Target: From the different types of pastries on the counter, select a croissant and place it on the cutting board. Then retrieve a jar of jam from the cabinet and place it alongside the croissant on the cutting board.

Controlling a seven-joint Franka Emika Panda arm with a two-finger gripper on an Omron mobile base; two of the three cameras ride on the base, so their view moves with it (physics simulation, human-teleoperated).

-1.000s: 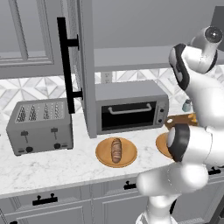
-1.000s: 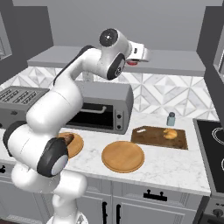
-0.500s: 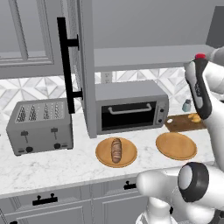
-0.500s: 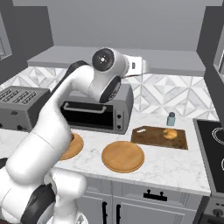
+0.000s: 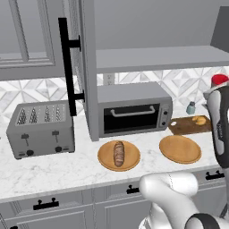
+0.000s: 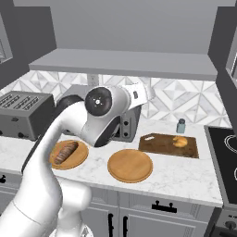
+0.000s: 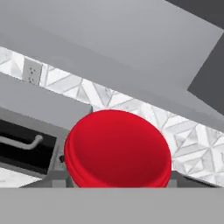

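Gripper (image 7: pixel 114 186) clamped on red-lidded squat jam jar (image 7: pixel 117 148); small golden-yellow croissant (image 6: pixel 180 141) already on dark brown wooden cutting board (image 6: pixel 157 145). Next: jar to be lowered beside croissant.

Croissant on board, jam jar in the air

Small yellow croissant (image 6: pixel 180 141) lies on the dark cutting board (image 6: pixel 159 147); the red-lidded jam jar (image 7: pixel 117 150) is up above the counter (image 6: pixel 185 176).

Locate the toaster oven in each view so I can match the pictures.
Left base view: toaster oven at centre, against the backsplash.
Right base view: toaster oven left of centre, left of the cutting board.
Hand view: toaster oven at lower left, beside the jar of jam.
Shared landmark: the wall outlet above the oven.
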